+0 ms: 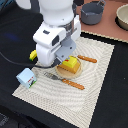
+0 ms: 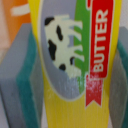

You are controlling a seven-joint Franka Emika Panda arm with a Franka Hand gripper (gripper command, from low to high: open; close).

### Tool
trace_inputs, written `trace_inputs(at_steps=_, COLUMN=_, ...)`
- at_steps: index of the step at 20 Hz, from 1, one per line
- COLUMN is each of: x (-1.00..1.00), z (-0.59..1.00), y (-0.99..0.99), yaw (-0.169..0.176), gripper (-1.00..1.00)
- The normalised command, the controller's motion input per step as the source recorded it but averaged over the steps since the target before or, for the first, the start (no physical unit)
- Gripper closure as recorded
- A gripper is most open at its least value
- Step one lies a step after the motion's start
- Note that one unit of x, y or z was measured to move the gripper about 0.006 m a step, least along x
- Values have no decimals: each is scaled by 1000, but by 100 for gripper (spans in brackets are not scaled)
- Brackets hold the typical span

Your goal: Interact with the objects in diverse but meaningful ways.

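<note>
A dark counter (image 1: 115, 95) carries a pale striped placemat (image 1: 95, 85), and beyond it runs a reddish-brown strip with a grey pot (image 1: 93, 12) and part of a cream bowl (image 1: 123, 17) at the exterior view's right edge.

Going from the exterior view's left, a small light-blue carton (image 1: 26, 78) with a green edge stands at the corner of the mat. Just behind the white arm, a bit of yellow banana (image 1: 33, 54) shows at the mat's edge. A fork (image 1: 64, 81) with a wooden handle lies on the mat in front of the arm, and a knife (image 1: 87, 59) with a wooden handle lies further right.

Between them sits the yellow butter box (image 1: 71, 65), resting on the golden-brown bread loaf (image 1: 64, 73). The tool (image 1: 66, 54) hangs directly over the box, its tips at the box's sides.

The wrist view adds what the exterior view cannot: the box's (image 2: 55, 107) face is yellow with a black-and-white cow on a grey oval, a green stripe, and a red ribbon reading "BUTTER". Grey fingers (image 2: 17, 65) with teal pads flank the box on both sides, gripping it.
</note>
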Motion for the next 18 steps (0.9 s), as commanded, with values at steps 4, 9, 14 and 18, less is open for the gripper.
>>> trace_inputs(at_steps=4, x=255, z=6, y=-876, yaw=0, gripper=100)
trace_inputs(at_steps=9, x=214, z=-4, y=-747, yaw=0, gripper=100)
trace_inputs(at_steps=14, x=550, z=29, y=-255, yaw=-10, gripper=100)
trace_inputs(at_steps=18, x=549, z=-18, y=-121, yaw=-23, gripper=100)
